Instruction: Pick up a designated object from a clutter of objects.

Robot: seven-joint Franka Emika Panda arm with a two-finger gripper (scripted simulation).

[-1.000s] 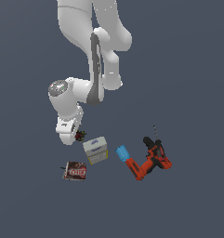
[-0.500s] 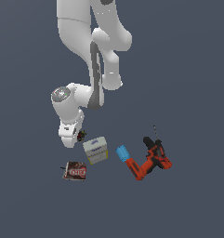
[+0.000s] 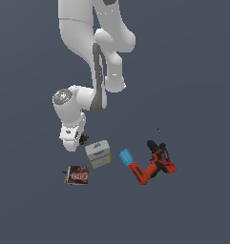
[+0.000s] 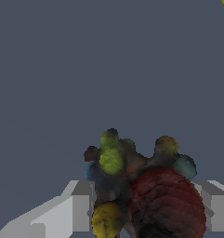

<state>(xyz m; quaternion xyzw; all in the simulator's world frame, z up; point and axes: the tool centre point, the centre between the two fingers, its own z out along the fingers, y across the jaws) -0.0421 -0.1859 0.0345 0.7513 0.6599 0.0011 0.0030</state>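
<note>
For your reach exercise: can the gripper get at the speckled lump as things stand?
Probably yes: the speckled lump already sits between the gripper fingers, nothing between them; the white-yellow box stands beside.

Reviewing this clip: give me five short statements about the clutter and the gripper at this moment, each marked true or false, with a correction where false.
1. The speckled lump sits between the gripper fingers in the wrist view. True.
2. The blue cylinder lies between the white-yellow box and the power drill. True.
3. The dark-red flat box is stacked on the white-yellow box. False: it lies apart from it, lower and toward the exterior view's left.
4. The gripper is over the power drill. False: it is beside the white-yellow box, at the lump.
5. The drill is red and black. True.
</note>
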